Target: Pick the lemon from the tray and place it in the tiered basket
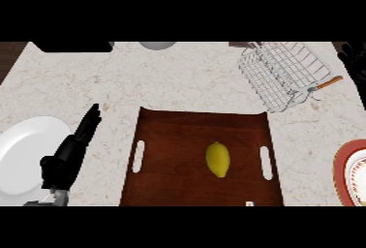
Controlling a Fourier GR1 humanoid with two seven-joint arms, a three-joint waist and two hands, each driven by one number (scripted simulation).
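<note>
Pick not started. Lemon (218, 159) lies mid-tray (175, 145), untouched. Left robot hand (68, 155) rests at 9 o'clock, fingers (87, 123) straight, empty; right robot hand unseen. Next: grasp lemon, carry toward tiered basket (282, 72) at 1 o'clock.

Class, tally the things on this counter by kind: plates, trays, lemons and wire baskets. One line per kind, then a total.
Plates: 2, a white plate and a red-rimmed plate
Trays: 1
Lemons: 1
Wire baskets: 1
Total: 5
</note>
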